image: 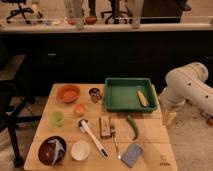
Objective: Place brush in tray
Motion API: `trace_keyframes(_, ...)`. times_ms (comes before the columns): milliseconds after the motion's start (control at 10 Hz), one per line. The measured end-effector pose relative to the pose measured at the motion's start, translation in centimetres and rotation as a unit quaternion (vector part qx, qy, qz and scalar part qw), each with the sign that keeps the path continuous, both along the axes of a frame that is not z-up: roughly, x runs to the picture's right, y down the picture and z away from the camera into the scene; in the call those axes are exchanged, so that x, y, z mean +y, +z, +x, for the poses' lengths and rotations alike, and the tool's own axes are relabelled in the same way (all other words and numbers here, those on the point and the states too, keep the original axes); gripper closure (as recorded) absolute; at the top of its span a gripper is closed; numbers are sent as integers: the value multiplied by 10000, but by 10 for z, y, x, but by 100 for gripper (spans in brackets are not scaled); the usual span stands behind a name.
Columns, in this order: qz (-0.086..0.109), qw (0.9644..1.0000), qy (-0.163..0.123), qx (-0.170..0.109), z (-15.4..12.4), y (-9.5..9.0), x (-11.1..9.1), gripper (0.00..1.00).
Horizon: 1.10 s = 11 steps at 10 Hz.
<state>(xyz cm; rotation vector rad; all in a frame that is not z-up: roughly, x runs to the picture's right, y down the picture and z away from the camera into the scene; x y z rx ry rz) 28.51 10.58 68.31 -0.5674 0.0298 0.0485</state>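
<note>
the tool hung at the end of the white arm, off the right edge of the bench and just beside the right wall of the tray. whether it was open or closed i could not tell, and nothing could be seen in it. it looked parked clear of the bench, probably so that everything on top stayed in plain sight before a reach began.

the brush lay flat on the bench, well apart from the tool, beyond the tray, a green pepper and a brown block as seen from it. the brush was not in the tray and nothing held it, so the task looked not yet started.

its long axis ran on a diagonal. the round head pointed away from the tool, toward the far side of the bench and a small orange cup; the handle end pointed toward the near edge and came closer to the tool's side, ending near a fork. the block sat just beside the upper handle, and a white bowl sat just beside the lower handle on the opposite side, so the middle of the handle seemed the freest place to take hold.

the tray held one yellow piece near the wall closest to the tool, leaving most of its floor bare. that open floor, further from the tool, seemed the easier spot for a long thing laid lengthwise.
</note>
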Motion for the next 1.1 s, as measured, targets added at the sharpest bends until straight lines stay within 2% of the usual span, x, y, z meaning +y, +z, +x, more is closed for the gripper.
trace_keyframes(200, -10, 9998, 62, -200, -16, -3, -3, 20)
trace_keyframes(400, -18, 9988, 186, -456, -51, -5, -9, 20)
trace_keyframes(600, -18, 9963, 434, -737, -93, -10, -19, 20)
trace_keyframes(800, -26, 9935, 728, -878, -121, -15, -27, 20)
trace_keyframes(1100, -119, 9906, 832, -1081, -171, -12, -34, 20)
